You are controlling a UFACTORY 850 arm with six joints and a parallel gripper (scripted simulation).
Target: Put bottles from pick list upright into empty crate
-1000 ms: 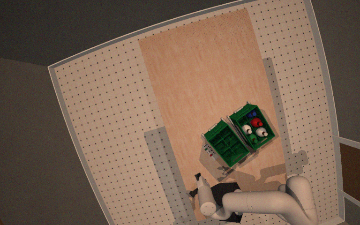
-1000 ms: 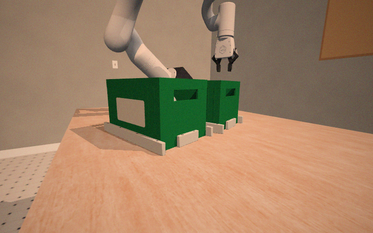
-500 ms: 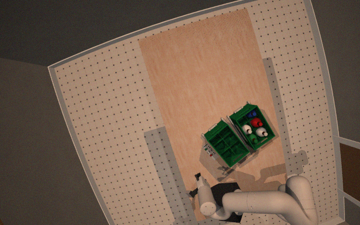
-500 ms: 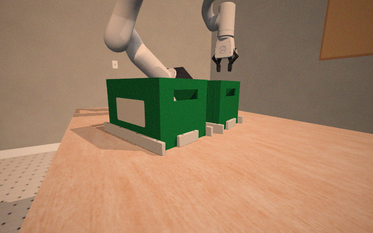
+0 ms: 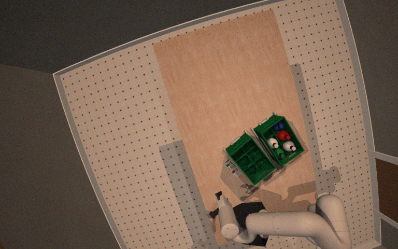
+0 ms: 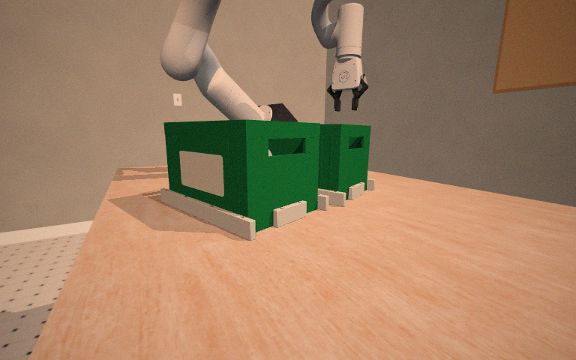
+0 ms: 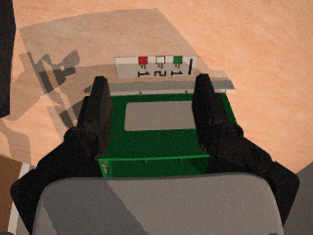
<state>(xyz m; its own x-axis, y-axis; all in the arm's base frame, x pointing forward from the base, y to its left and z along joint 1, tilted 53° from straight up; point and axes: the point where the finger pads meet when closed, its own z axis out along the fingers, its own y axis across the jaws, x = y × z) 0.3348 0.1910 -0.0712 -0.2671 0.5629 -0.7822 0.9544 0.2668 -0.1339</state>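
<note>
Nothing packed yet: green (image 5: 279,152), both whites (image 5: 272,142) (image 5: 288,145) and red (image 5: 282,135), seemingly the list's (image 5: 233,168) (image 7: 155,68) order, stand beside blue (image 5: 277,126) in the full crate (image 5: 300,150) (image 6: 203,136); empty crate (image 5: 261,179) (image 6: 353,169) (image 7: 147,144) waits; pincer (image 5: 215,203) (image 6: 346,109) (image 7: 152,90) partly open, holding nothing.

Five bottles—blue, red, green, two white (image 5: 272,143) (image 5: 289,146)—stand in their green crate (image 5: 288,161).

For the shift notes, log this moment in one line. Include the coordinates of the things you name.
gripper (image 6: 346,109) (image 7: 152,90): open, unloaded | empty crate (image 5: 249,153): unfilled | bottles: in their crate
</note>
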